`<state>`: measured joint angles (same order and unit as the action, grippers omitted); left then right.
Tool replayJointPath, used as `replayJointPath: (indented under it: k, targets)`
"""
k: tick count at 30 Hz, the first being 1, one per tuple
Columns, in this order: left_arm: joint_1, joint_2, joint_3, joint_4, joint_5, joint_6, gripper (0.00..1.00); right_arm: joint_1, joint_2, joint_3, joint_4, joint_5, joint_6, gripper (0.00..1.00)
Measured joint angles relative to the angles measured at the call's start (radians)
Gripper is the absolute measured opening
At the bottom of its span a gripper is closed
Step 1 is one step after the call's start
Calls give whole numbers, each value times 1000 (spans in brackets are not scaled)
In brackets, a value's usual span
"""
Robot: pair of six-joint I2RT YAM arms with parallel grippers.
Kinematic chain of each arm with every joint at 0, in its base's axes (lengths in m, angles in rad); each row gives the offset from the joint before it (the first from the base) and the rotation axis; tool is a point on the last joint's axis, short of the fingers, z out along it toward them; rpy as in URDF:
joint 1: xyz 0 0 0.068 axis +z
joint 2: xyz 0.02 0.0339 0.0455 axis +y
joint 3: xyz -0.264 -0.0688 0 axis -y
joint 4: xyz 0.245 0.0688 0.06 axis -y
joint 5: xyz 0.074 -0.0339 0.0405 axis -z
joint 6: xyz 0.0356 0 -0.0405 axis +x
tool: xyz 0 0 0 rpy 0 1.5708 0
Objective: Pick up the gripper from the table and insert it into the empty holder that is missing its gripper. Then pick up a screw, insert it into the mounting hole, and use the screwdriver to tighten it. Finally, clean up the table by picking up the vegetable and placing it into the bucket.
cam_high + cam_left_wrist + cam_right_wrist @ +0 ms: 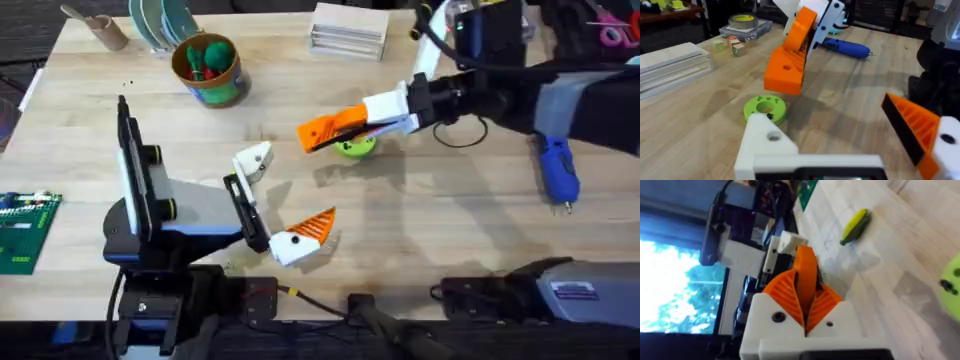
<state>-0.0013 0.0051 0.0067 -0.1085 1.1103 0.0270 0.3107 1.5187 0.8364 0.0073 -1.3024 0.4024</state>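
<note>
Right claw pinches the loose orange tip above the green disc; left claw waits, one finger bare.

Nearest, at 8 o'clock, the left claw [283, 205] gapes, gripping nothing: one finger carries an orange tip, the other is the bare white holder [254, 160]. At centre, the right claw [330, 130] is clamped on the orange tip [806, 275] over the green disc [354, 147]. At 3 o'clock lies the blue screwdriver [556, 172]. At 11 o'clock stands the bucket [208, 70], vegetables inside. No readable writing.
</note>
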Motion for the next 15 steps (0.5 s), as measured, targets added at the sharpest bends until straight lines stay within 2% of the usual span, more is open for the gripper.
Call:
replayJointPath:
  k: [3, 7, 15]
  targets:
    - [0, 0, 0, 0, 0, 0, 993, 42, 12, 0, 74, -34, 41, 14]
    - [0, 0, 0, 0, 0, 0, 993, 90, 29, 0, 90, -62, 73, 14]
    - [0, 0, 0, 0, 0, 0, 993, 99, 117, 0, 144, -96, 101, 13]
